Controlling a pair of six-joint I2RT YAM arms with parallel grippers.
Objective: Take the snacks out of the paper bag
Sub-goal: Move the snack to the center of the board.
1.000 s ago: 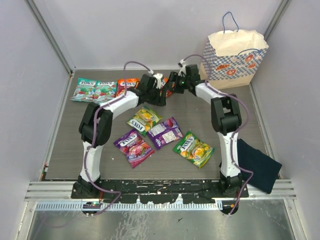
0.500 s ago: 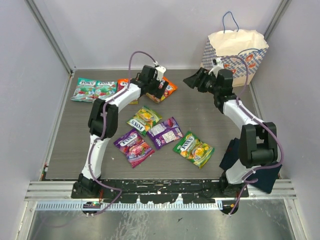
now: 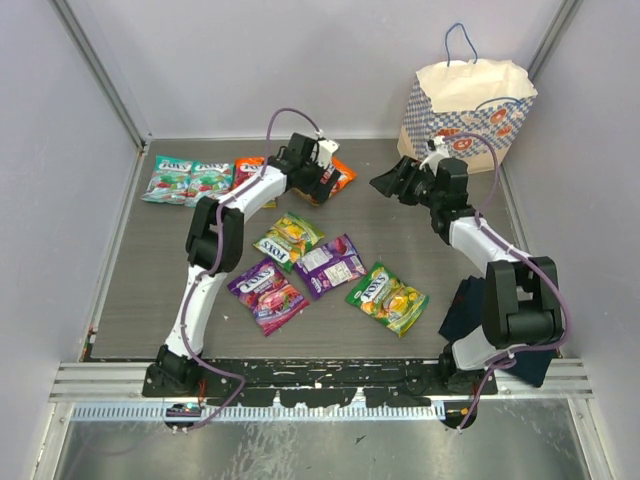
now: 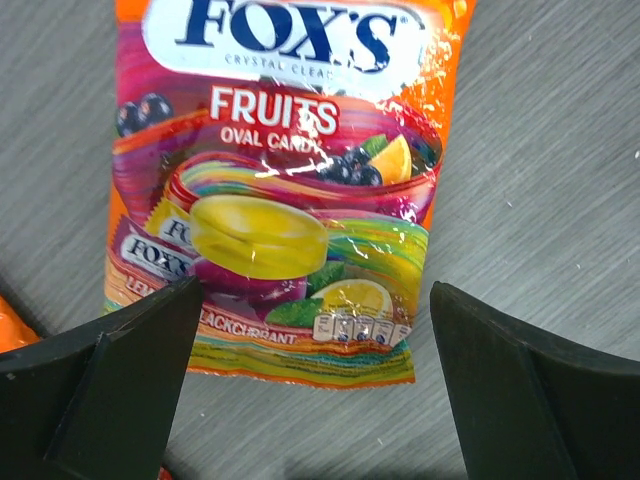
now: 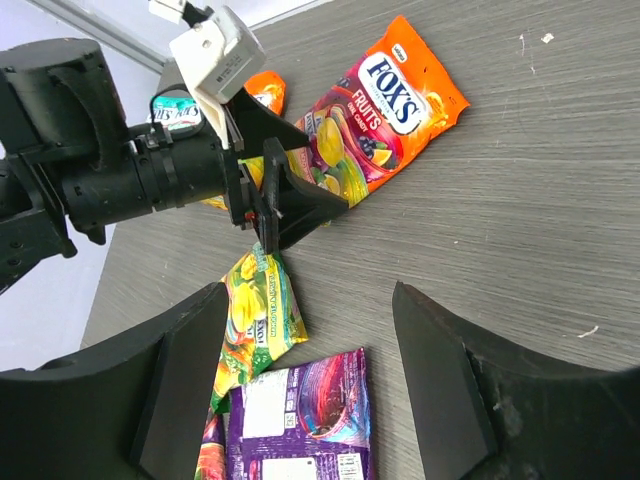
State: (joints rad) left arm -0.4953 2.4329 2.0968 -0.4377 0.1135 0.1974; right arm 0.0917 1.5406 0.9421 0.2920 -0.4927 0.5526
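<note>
— From above, is that orange packet (image 3: 341, 178) held?
— No. The wrist view shows the left fingers (image 4: 120, 385) spread wide, with the packet flat on the tabletop (image 4: 560, 150) between them. Right fingers (image 5: 170, 400) open, empty. Bag (image 3: 465, 115) stands at one o'clock.

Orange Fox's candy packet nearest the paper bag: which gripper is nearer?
Left. The left gripper hangs over the orange glossy candy packet, jaws open astride its end; the right gripper is apart, toward the beige paper bag.
</note>
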